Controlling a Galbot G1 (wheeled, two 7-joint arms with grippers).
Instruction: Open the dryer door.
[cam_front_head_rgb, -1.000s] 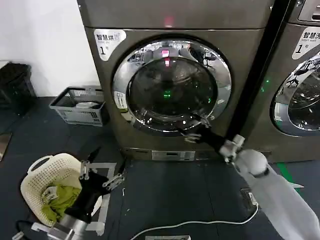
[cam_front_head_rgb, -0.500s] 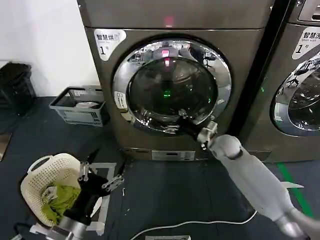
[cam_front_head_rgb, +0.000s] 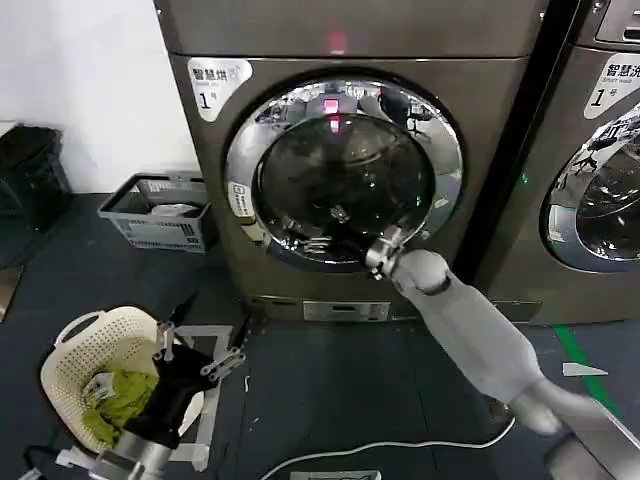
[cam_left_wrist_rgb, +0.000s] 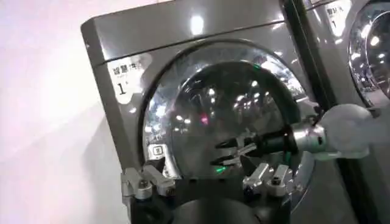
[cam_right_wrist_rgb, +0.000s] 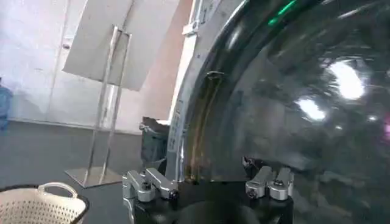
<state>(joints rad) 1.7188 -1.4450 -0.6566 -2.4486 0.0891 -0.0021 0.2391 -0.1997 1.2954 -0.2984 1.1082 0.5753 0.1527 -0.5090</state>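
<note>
The dryer (cam_front_head_rgb: 490, 100) is bronze-grey, with a white "1" sticker (cam_front_head_rgb: 216, 84) and a red light (cam_front_head_rgb: 337, 42). Its dryer door (cam_front_head_rgb: 446, 150), a chrome ring round dark glass, lies flush with the front. My right gripper (cam_front_head_rgb: 330, 228) reaches from the right across the lower part of the glass. In the left wrist view this right gripper (cam_left_wrist_rgb: 223, 153) is open, nothing between its fingers. The right wrist view looks along the glass (cam_right_wrist_rgb: 292, 109) and chrome ring (cam_right_wrist_rgb: 183, 122). My left gripper (cam_front_head_rgb: 196, 352) hangs open low beside the floor basket.
A similar chrome-doored machine (cam_front_head_rgb: 600, 160) stands right of the dryer. A grey crate (cam_front_head_rgb: 160, 212) sits at the wall on the left. A cream laundry basket (cam_front_head_rgb: 70, 350) with green cloth is by the left arm. A white cable (cam_front_head_rgb: 400, 447) lies on the dark floor.
My right arm has swung left, carrying the gripper from the door's lower right rim to the lower middle of the glass. The left arm has hardly moved.
</note>
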